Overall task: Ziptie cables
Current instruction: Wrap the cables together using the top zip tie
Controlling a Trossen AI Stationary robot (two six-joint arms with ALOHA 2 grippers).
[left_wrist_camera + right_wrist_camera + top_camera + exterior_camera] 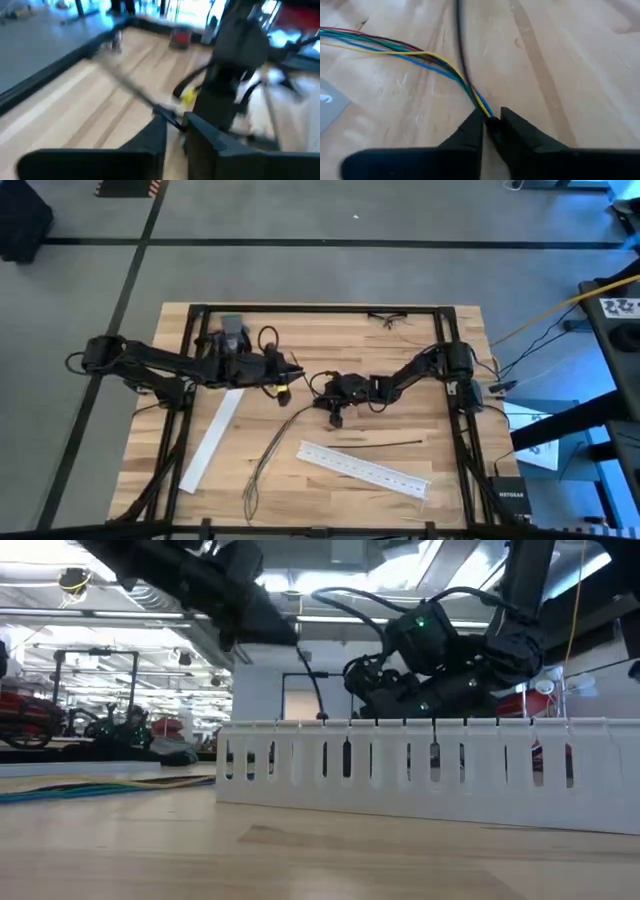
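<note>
The cables (272, 448) lie on the wooden surface (400, 350) near its middle, running from the right gripper (333, 418) down toward the front edge, where their loose ends splay out. In the right wrist view the coloured strands (420, 57) converge into one tight end, and the right fingers (470, 132) are clenched on that end just above the wood. The left gripper (290, 377) hangs near the middle of the surface, just left of the right one; its fingers (202, 137) are pinched on a thin black strip (125, 85) that slants away from them. A white perforated strip (365, 470) lies toward the front right, another white strip (212, 440) lies at the left, and a thin black strip (385, 442) lies between the right gripper and the perforated one
</note>
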